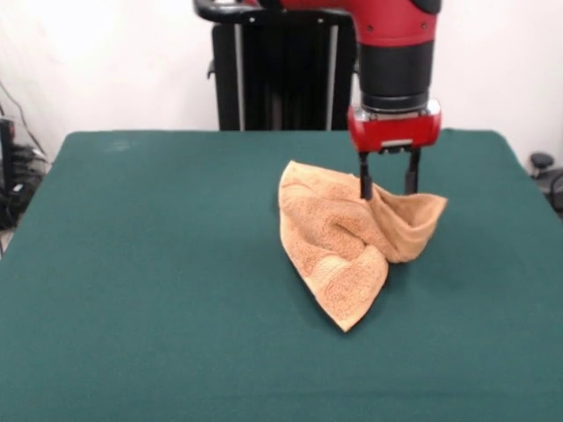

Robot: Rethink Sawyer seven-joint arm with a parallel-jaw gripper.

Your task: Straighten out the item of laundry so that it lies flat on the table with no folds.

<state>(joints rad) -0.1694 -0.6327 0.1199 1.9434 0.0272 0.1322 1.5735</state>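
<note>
Mid-table (132, 264) claw (387, 186) open at crumpled towel (339, 237) edge; open room around

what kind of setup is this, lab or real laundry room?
Most likely a robotics lab. A red and black arm on a black pedestal works at a green felt-covered table against a bare white wall, its gripper at a crumpled orange towel. No household fittings show.

Crumpled on the surface (132, 264), right of centre: towel (339, 237), one corner trailing toward 6 o'clock. Directly above its 1 o'clock edge, touching the cloth: pincer (387, 186). Behind, at 12 o'clock: pedestal (277, 75).
</note>
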